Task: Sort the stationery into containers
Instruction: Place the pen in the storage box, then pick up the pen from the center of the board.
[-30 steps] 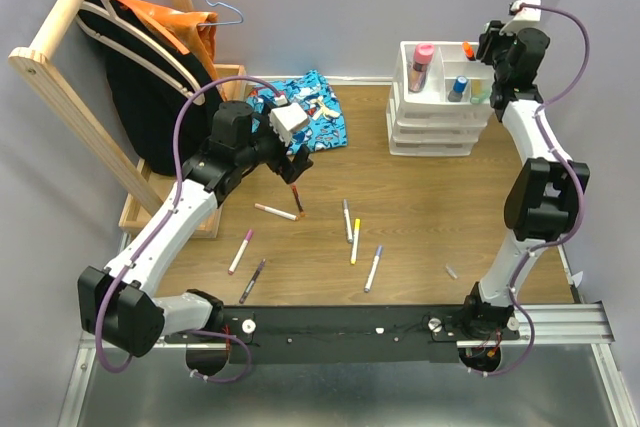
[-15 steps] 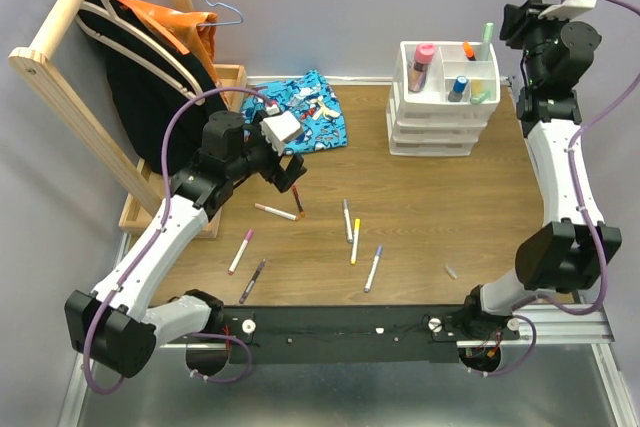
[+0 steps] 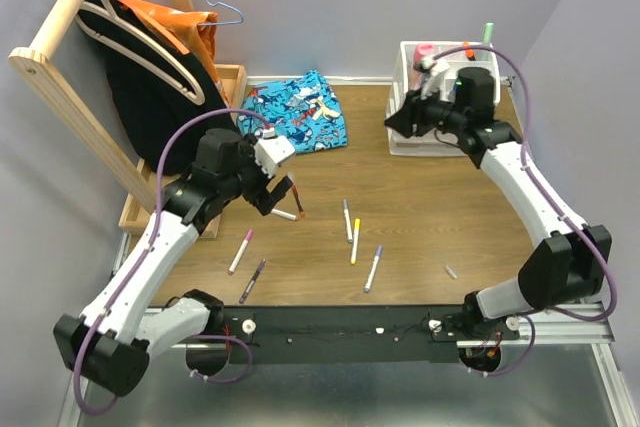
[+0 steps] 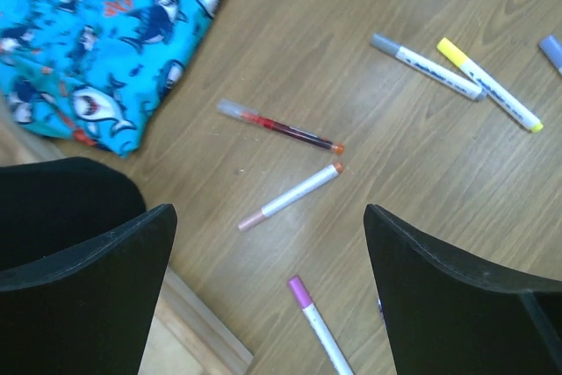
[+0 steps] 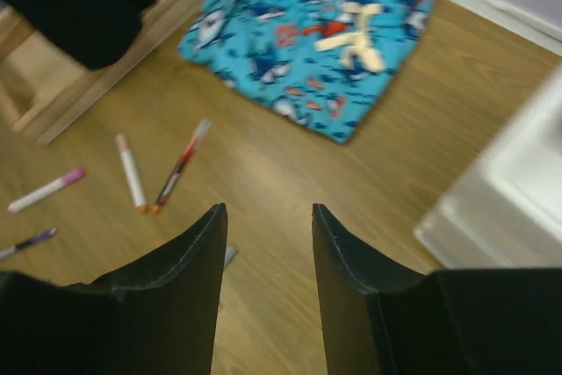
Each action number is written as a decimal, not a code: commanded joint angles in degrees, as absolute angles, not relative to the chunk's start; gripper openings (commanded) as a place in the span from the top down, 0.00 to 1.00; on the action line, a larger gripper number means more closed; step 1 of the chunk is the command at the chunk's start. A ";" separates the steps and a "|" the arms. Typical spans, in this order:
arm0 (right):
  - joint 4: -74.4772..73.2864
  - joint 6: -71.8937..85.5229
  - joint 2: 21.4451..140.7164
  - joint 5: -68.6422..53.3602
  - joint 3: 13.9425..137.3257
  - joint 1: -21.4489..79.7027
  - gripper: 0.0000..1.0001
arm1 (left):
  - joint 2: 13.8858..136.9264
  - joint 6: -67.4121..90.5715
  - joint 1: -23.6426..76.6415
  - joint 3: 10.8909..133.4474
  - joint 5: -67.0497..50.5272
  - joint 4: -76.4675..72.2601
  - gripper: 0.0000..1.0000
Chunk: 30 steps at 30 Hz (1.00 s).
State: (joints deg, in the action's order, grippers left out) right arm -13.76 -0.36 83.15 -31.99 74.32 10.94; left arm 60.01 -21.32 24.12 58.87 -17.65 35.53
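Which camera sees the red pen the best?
The left wrist camera. There the red pen is close, whole and sharp. The right wrist camera shows the pen smaller and blurry, and the top camera shows it only as a tiny dark sliver.

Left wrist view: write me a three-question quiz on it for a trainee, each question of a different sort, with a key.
1. True or false: the left arm's jaws are shut on a pen.
2. Which lies closest to the blue shark cloth? A) the yellow marker B) the red pen C) the purple-capped pen
3. Fill the gap: almost tip to tip with the red pen lies a ____ pen.

Key
1. False: the jaws stand apart with nothing between them.
2. B
3. The white pen
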 commanded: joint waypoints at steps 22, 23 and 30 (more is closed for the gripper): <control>-38.76 -16.35 136.84 -30.77 123.03 49.39 0.51 | 38.59 -10.20 11.25 67.15 -10.28 28.56 0.01; -38.50 -16.26 137.45 -30.50 123.31 49.92 0.51 | 38.15 -10.11 10.81 67.06 -11.07 28.74 0.01; -38.58 -15.12 141.59 -25.23 126.04 50.62 0.51 | 37.09 -8.00 8.09 67.24 -13.18 29.62 0.01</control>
